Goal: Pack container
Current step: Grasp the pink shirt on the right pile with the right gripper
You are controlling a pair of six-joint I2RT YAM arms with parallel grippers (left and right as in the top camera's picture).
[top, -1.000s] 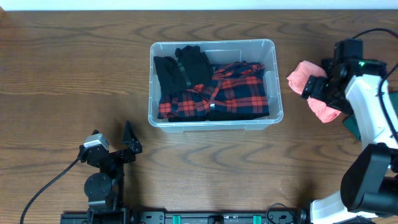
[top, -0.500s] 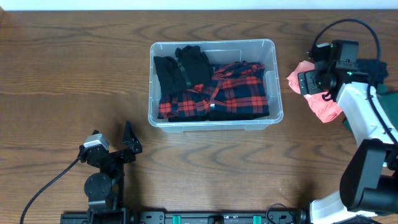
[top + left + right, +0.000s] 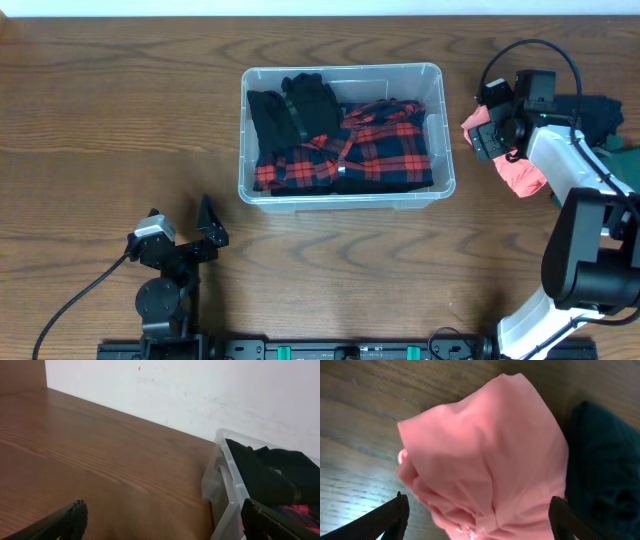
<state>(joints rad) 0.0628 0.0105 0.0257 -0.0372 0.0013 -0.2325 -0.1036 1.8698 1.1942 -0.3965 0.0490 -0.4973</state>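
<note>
Clear rectangular plastic container [image 3: 345, 198]: overhead, mid-table toward the far edge, holding a red-and-black plaid garment [image 3: 375, 150] and black clothing [image 3: 300, 105]. Right gripper [image 3: 492, 130] over a crumpled pink cloth [image 3: 522, 175], right of the container, apart from it. Left gripper [image 3: 180, 218] near-left. Left wrist: jaws spread wide, container corner at right. Right wrist: jaws spread wide above the pink cloth, dark teal cloth [image 3: 605, 460] beside it.

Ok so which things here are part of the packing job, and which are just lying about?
Part of the job: the container; the red plaid garment and black clothes inside it; the pink garment beneath the open right gripper.
Lying about: the dark cloth beside the pink garment, possibly waiting its turn; the left gripper, open over bare table.
</note>
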